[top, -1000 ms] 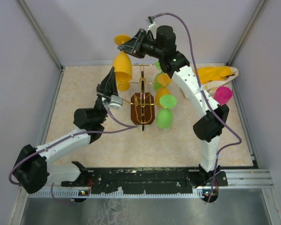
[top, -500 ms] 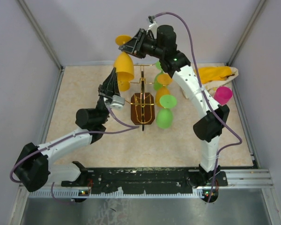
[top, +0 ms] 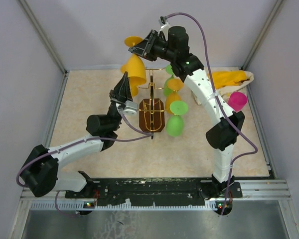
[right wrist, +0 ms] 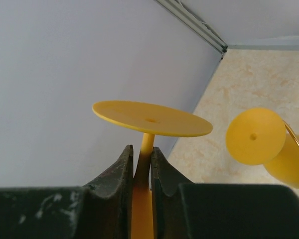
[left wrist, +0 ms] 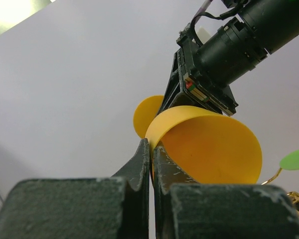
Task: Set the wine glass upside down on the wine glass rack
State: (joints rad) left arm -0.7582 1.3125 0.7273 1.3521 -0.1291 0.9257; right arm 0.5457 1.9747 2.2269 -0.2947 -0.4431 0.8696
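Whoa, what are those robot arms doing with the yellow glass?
The right gripper is pinching a yellow wine glass by its stem. It holds the glass upside down in the air, close to the gold wine glass rack. The left gripper is shut, with its tip right at the glass's rim. Green glasses hang on the rack, but the yellow one isn't hung yet.

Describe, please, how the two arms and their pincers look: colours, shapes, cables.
Both the left arm and the right arm have white links between bulky black cylindrical joints. A thin purple cable loops loosely along each. The left pincer and the right pincer have matte black, scuffed, tapering fingers.
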